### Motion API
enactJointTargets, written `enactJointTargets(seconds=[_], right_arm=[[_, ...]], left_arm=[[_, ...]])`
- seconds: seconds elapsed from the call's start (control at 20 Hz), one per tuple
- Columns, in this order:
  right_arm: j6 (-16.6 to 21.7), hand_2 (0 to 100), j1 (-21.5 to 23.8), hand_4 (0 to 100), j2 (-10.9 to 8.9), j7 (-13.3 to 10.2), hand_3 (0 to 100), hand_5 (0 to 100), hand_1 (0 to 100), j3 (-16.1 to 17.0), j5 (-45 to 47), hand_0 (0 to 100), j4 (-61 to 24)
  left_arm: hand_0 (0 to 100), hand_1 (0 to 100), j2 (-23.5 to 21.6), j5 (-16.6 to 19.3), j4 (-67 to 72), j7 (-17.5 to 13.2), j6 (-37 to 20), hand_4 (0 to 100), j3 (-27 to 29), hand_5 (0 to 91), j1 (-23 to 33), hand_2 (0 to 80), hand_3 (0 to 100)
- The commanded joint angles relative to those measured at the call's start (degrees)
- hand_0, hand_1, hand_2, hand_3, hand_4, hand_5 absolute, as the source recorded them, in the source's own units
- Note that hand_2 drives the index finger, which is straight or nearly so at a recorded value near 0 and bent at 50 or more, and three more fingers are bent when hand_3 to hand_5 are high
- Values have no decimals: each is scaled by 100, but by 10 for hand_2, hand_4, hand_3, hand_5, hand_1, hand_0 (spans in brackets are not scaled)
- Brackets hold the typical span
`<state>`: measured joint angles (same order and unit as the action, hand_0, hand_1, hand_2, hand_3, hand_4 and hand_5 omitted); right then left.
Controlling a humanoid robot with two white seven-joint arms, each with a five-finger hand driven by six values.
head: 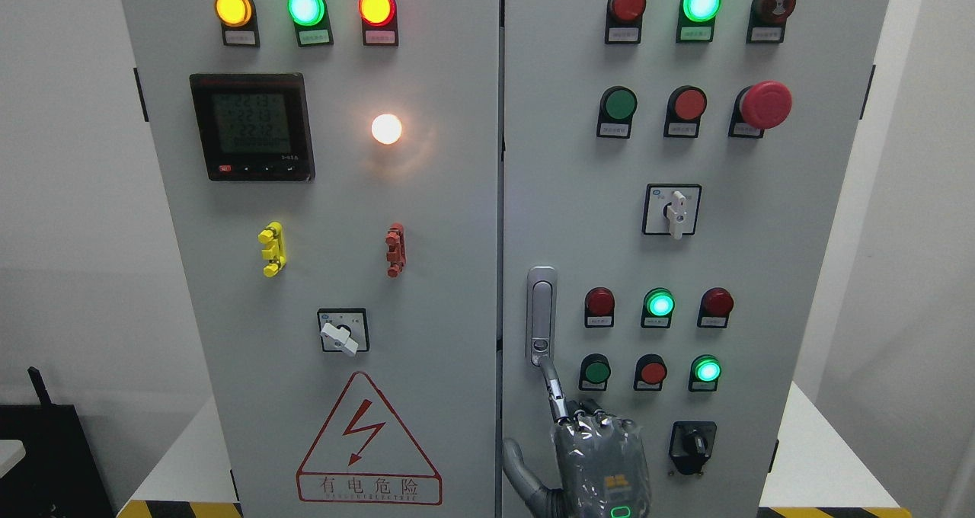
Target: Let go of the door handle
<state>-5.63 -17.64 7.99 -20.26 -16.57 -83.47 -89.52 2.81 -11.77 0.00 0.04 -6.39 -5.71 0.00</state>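
Your view from the head camera faces a grey electrical cabinet (pixel 426 198) with two doors meeting at a dark vertical seam near the middle of the picture. The door handle (pixel 541 316), a narrow silver upright lever, sits on the right door just beside that seam, below the middle of the door.

One hand (pixel 590 442) rises from the bottom edge just right of the seam; it is your right hand. It is wrapped in clear plastic, with a green light glowing low on its back. One finger (pixel 552 388) stretches up and to the left, its tip touching or very close to the bottom end of the handle. The other fingers are bent at the knuckles and hold nothing, and a thumb-like part sticks out at its lower left, so the hand does not grip the handle.

On the left door you see three lit lamps along the top, a dark meter display (pixel 251 126), a bright white lamp (pixel 386 129), a yellow clip and a red clip, a rotary switch (pixel 342 332), and a red triangular warning sign (pixel 369 442). The right door carries rows of red and green buttons, a red mushroom stop button (pixel 765 104) and two more rotary switches.
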Motion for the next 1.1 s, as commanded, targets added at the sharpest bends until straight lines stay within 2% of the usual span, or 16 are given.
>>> enactJointTargets(seconds=[0.0, 0.2, 1.05], right_arm=[[9, 0, 24, 812, 19, 4, 834, 978, 167, -13, 6, 367, 14], [9, 0, 33, 818, 19, 109, 842, 978, 167, -4, 6, 367, 14], [9, 0, 24, 833, 19, 162, 857, 978, 164, -4, 15, 365, 14]], left_arm=[[120, 389, 0, -1, -176, 5, -3, 0, 0, 0, 176, 0, 0], [120, 389, 0, -1, -176, 5, -3, 0, 0, 0, 176, 0, 0], [120, 389, 0, 8, -176, 5, -3, 0, 0, 0, 176, 0, 0]])
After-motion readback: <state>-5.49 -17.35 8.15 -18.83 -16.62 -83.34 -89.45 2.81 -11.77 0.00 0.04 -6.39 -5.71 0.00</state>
